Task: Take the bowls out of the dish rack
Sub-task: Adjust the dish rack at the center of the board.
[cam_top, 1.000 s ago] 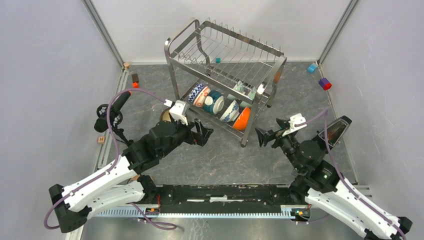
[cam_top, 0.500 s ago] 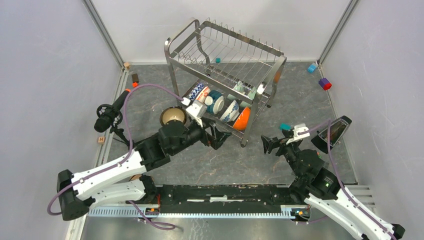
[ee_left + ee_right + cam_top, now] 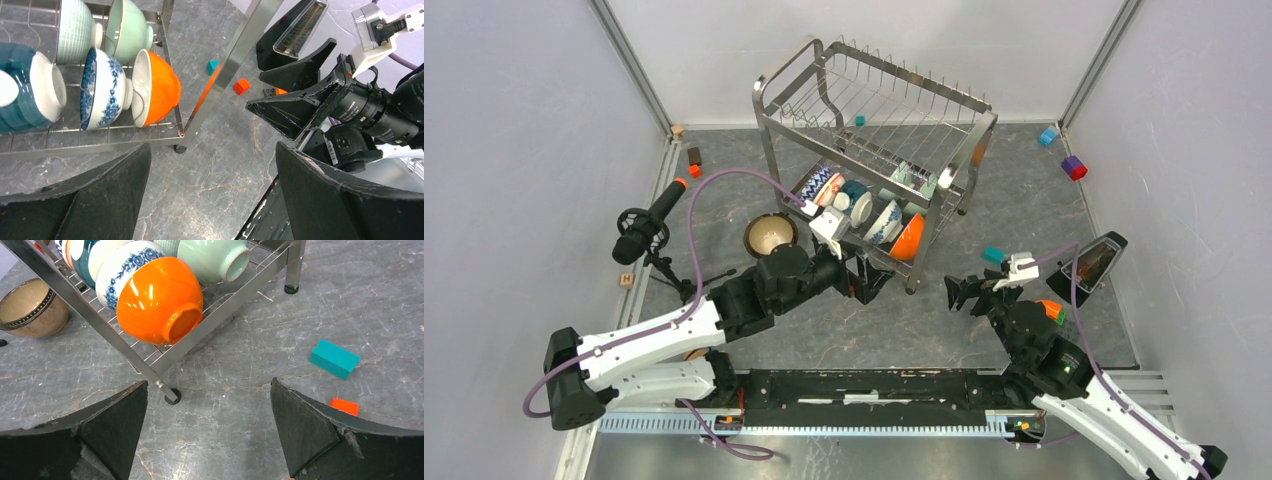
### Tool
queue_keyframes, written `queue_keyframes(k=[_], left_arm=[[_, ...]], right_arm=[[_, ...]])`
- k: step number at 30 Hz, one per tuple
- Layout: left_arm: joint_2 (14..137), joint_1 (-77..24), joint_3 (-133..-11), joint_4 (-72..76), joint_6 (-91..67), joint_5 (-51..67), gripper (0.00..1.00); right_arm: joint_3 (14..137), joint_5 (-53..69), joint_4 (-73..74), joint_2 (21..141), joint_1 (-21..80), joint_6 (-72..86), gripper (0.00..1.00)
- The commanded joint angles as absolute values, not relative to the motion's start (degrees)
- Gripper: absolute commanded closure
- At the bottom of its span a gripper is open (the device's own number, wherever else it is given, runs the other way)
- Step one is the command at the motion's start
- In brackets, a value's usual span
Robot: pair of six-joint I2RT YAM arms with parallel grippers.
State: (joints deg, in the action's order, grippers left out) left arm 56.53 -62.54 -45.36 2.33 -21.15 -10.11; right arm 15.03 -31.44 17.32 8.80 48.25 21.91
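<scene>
The steel dish rack (image 3: pixel 969 150) stands at the back centre. Its lower tier holds several bowls on edge: orange (image 3: pixel 155 87), blue-and-white (image 3: pixel 102 90), teal (image 3: pixel 20 90) and two pale green (image 3: pixel 130 27). A brown bowl with cream inside (image 3: pixel 770 234) sits upright on the table left of the rack. My left gripper (image 3: pixel 876 280) is open and empty, fairly high by the rack's near corner post (image 3: pixel 220 95). My right gripper (image 3: pixel 954 292) is open and empty, just right of that corner, facing the orange bowl (image 3: pixel 155 300).
A black microphone (image 3: pixel 649 220) on a stand is at the left. A black device (image 3: pixel 1092 262) stands at the right. A teal block (image 3: pixel 334 358) and an orange block (image 3: pixel 344 406) lie by my right gripper. More blocks (image 3: pixel 1074 167) lie at the back right.
My left arm has moved right to the rack's near corner, uncovering the brown bowl on the table. My right arm has drawn back slightly toward me. Both grippers stay open.
</scene>
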Motion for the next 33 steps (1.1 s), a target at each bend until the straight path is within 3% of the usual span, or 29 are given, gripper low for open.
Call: queue_keyframes(k=[1,14,33], left_arm=[[55.41,-62.74,-43.72,1.54,-25.22,-12.89,0.00],[62.57,-64.98,-42.34,31.39,-10.05,-7.32,0.00],[76.94,-66.39,-50.41,33.31,-9.67,-7.32,0.05]], right_arm=[[13.83,-31.14,14.87,7.57,48.16,24.01,0.03],[12.61,-30.53,14.99,6.52,48.17,28.75,0.03],[12.67,-27.22,13.57,6.27,48.16,25.55,0.04]])
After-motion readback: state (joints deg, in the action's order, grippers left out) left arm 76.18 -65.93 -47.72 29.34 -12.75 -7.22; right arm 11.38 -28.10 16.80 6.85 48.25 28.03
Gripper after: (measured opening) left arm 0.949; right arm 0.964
